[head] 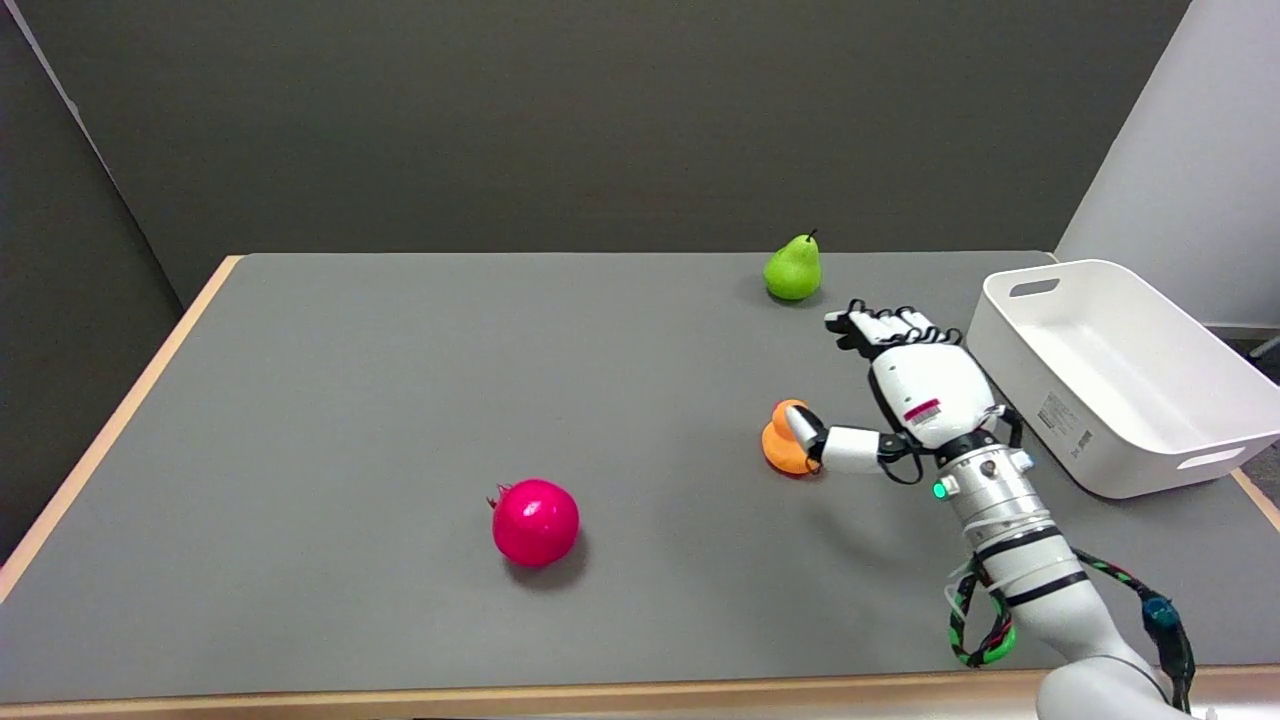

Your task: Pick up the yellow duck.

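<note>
Right of centre on the grey table point(350, 400) sits the yellow duck point(783, 445), which looks more orange than yellow from this overhead camera. It rests on the tabletop, not lifted. My right hand point(905, 390) lies just to its right, reaching in from the lower right corner of the view. My thumb point(815, 430) stretches out to the left and its tip appears to touch the duck's near side, though the contact is hard to confirm from this angle. My other fingers point(880, 325) point away across the table, extended and spread apart from the thumb, nowhere near the duck. So the hand is spread wide and grips nothing.

Beyond my fingertips, near the far edge of the table, a green pear point(793, 268) stands upright. To my right, a white plastic bin point(1110, 370) with handle slots sits close beside my wrist. Well to the left of the duck, nearer the camera, lies a bright pink pomegranate point(535, 522).
</note>
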Robot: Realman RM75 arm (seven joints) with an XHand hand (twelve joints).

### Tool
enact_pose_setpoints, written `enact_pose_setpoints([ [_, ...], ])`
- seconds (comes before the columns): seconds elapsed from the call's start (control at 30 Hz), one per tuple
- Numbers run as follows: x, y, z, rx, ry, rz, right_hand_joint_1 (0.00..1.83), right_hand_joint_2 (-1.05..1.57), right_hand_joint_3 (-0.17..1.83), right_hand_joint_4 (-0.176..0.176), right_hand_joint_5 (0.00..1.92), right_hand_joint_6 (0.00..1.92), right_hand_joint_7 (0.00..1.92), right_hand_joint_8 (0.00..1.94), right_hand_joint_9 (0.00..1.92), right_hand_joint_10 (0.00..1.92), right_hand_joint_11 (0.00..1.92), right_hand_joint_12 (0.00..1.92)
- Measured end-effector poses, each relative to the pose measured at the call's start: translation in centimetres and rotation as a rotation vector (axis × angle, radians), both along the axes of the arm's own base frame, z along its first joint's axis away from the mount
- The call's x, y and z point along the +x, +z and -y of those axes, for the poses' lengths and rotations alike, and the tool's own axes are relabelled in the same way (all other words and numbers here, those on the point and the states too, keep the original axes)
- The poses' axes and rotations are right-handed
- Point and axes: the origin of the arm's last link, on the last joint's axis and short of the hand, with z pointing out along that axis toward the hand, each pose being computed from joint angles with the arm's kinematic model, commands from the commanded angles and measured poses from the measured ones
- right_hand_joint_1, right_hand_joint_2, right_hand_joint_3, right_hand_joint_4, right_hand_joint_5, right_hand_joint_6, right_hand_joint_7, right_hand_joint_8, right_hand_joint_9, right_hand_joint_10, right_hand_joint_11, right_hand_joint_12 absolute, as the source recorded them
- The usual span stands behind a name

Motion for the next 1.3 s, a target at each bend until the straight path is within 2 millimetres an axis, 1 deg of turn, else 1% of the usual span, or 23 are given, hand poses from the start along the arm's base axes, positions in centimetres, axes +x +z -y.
enact_pose_setpoints([
  [0.23,-0.1,-1.7,-0.2,0.021,-0.038,0.048,0.38,0.62,0.78,-0.124,0.28,0.55,0.47,0.66,0.39,1.16,0.27,1.54],
  [0.47,-0.5,-2.3,0.8,0.034,-0.079,0.078,0.40,0.62,0.79,-0.119,0.29,0.55,0.47,0.66,0.39,1.16,0.28,1.55],
  [0.83,-2.0,-1.5,2.7,0.022,-0.168,0.127,0.41,0.62,0.79,-0.110,0.27,0.51,0.42,0.60,0.32,1.09,0.25,1.52],
  [1.1,-3.0,-1.0,3.2,0.007,-0.217,0.161,0.42,0.62,0.79,-0.109,0.26,0.51,0.41,0.60,0.32,1.08,0.25,1.52],
  [1.2,-3.3,-0.9,3.3,0.003,-0.230,0.172,0.46,0.63,0.80,-0.110,0.27,0.51,0.43,0.62,0.35,1.11,0.26,1.53],
  [1.27,-3.4,-0.8,3.4,0.002,-0.237,0.178,0.55,0.65,0.80,-0.116,0.28,0.53,0.50,0.71,0.44,1.18,0.33,1.61],
  [1.3,-3.5,-0.8,3.4,0.001,-0.239,0.180,0.56,0.65,0.81,-0.116,0.29,0.53,0.50,0.72,0.45,1.18,0.34,1.62],
])
